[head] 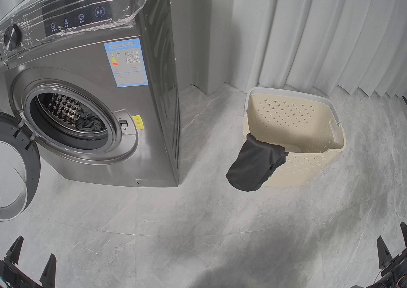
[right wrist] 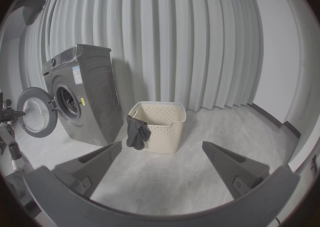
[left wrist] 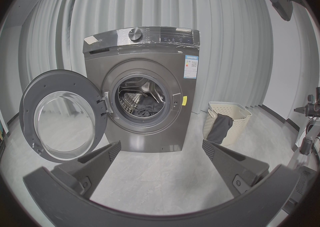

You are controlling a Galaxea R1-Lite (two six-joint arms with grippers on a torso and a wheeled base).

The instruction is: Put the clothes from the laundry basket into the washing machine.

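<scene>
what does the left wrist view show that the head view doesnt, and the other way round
Left wrist view: the whole open door with its round window, and the open left gripper up close. Head view: the laundry basket from above, down its inner walls, and one side of the washing machine. Shared: the machine's front, dark clothes in its drum, and the dark garment draped over the basket's rim.
</scene>
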